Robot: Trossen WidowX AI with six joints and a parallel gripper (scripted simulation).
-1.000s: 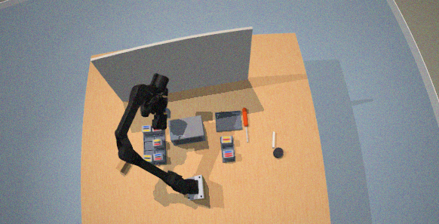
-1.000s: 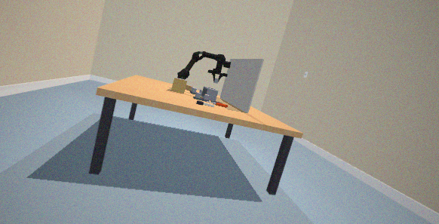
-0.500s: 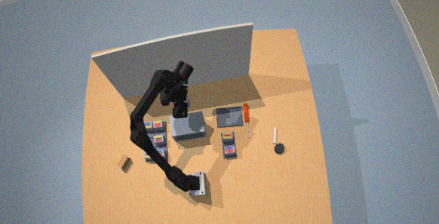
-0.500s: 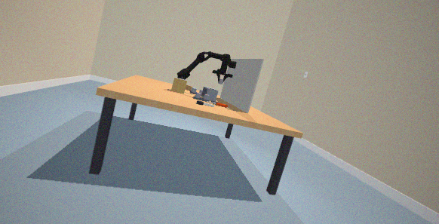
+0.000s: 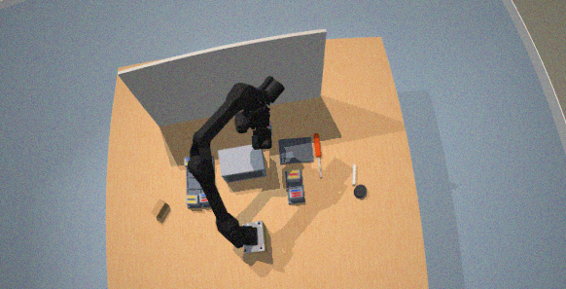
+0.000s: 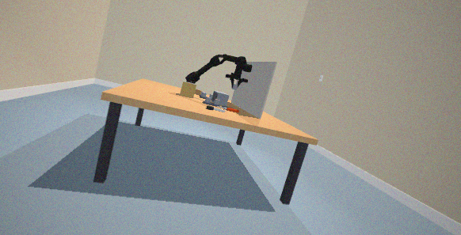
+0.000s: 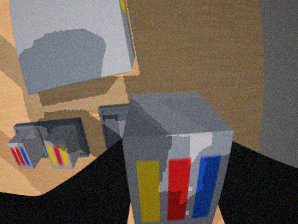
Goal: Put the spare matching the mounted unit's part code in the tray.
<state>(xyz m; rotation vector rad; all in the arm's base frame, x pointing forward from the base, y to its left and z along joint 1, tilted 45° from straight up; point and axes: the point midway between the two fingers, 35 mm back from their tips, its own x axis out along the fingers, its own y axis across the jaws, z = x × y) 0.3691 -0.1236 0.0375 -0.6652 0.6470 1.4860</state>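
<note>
My gripper (image 5: 262, 140) (image 6: 238, 81) is shut on a grey spare (image 7: 174, 156) with yellow, red and blue stripes on its face. It holds the spare in the air behind the mounted unit (image 5: 241, 162) (image 7: 73, 23), a plain grey box, and just left of the dark grey tray (image 5: 296, 151). Two other spares (image 5: 294, 178) (image 5: 296, 195) lie in front of the tray; the wrist view shows them at the left (image 7: 21, 145) (image 7: 64, 144). More spares (image 5: 196, 198) lie left of the unit, partly hidden by the arm.
A tall grey panel (image 5: 224, 82) (image 6: 253, 88) stands at the back of the table (image 5: 340, 242). An orange-handled screwdriver (image 5: 317, 146) lies right of the tray. Further right lie a white stick (image 5: 354, 174) and a black disc (image 5: 360, 192). A brown block (image 5: 161, 211) lies at the left.
</note>
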